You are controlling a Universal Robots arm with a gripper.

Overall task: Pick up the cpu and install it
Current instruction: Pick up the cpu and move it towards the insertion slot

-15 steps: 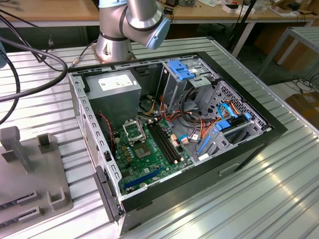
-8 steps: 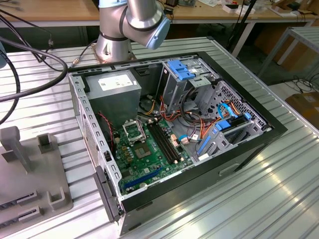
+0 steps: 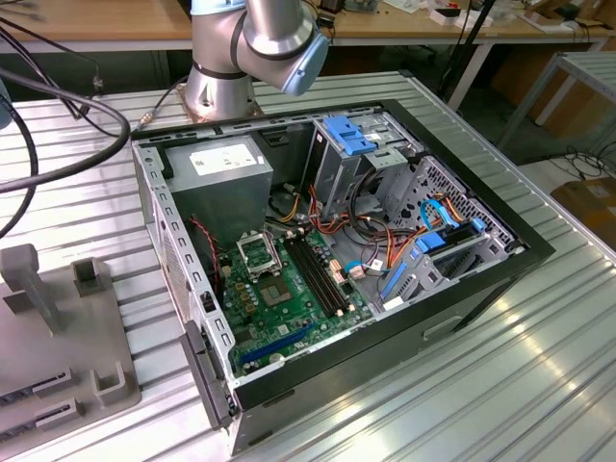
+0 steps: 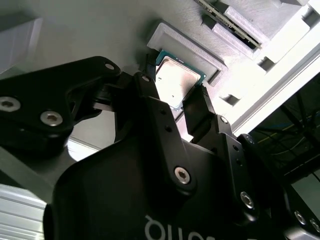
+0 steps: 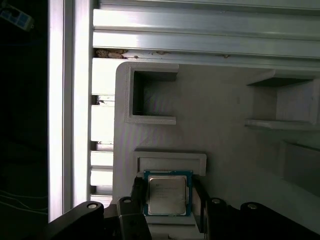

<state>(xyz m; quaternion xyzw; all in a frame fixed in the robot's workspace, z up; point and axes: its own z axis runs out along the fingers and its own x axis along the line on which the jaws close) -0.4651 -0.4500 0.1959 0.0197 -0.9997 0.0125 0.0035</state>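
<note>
Starting at the exterior view's left, you've got the grey holder tray [image 3: 58, 356] lying on the ribbed metal table [image 3: 500, 385], just beside the open computer case [image 3: 539, 252]. Moving right and to the back, your arm [image 3: 260, 38] rises from its base behind the case. Inside the case, the power supply [image 3: 217, 168] sits at the back. In front of it lies the green motherboard [image 3: 289, 308] with its silver-framed socket [image 3: 258, 255], and the long black memory slots [image 3: 318, 274] run just beside that socket. Further right are the blue drive brackets [image 3: 351, 135] and a tangle of coloured cables [image 3: 371, 231].

Now the wrist cameras: in both wrist views the cpu [image 5: 167, 195] [image 4: 176, 80] is over at the grey holder, metal top facing up, just beside a raised ledge [image 5: 170, 162]. Your gripper [image 5: 168, 192] [image 4: 173, 89] is right on it. The two black fingers [image 5: 138, 192] press against opposite edges of the chip, pinching it between them. Whether it rests on the holder or hangs just clear, you can't tell.
</note>
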